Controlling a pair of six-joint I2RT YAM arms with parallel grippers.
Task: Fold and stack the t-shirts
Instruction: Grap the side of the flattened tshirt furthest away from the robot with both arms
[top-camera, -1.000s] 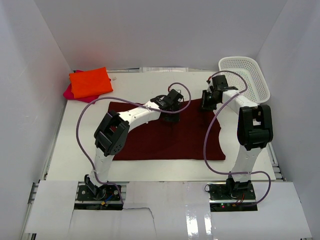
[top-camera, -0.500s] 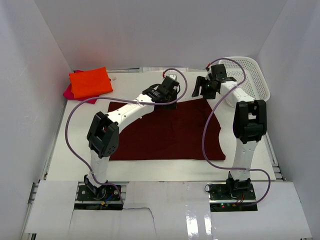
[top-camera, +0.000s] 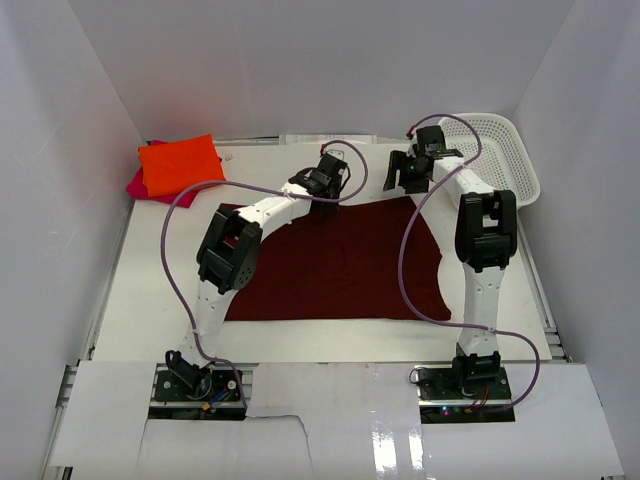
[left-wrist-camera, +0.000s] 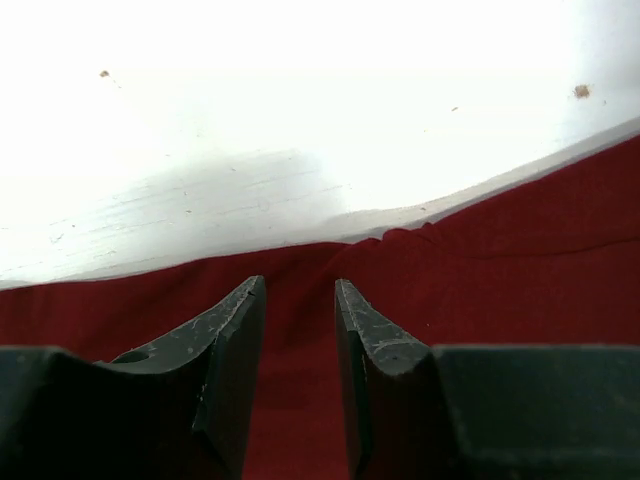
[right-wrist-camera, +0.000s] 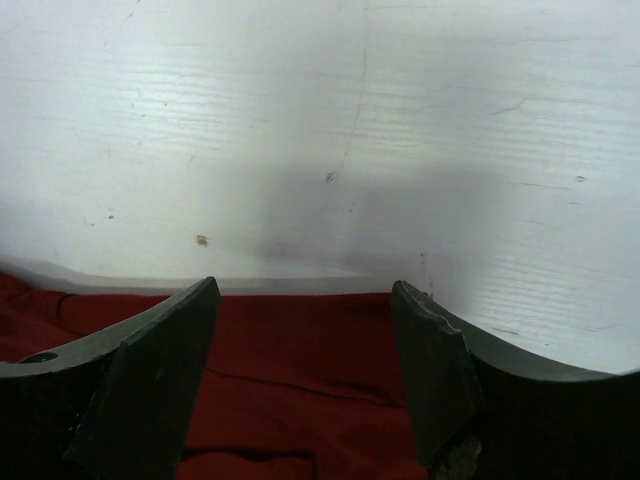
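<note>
Hovering at the maroon t-shirt's (top-camera: 340, 265) far edge, left tool (left-wrist-camera: 298, 287) is half-spread, right tool (right-wrist-camera: 305, 290) wide-spread.

A robotics lab test cell is shown. A white table (top-camera: 150, 300) is boxed in by plain white panels (top-camera: 320, 70) at the left, right and top of the frame. The left arm (top-camera: 230, 255) and right arm (top-camera: 487, 225) are bolted to a metal rail (top-camera: 72, 378) along the bottom edge, and purple cables (top-camera: 164, 250) are looped from them. The tabletop is seen scuffed and spotted in the wrist views.
</note>
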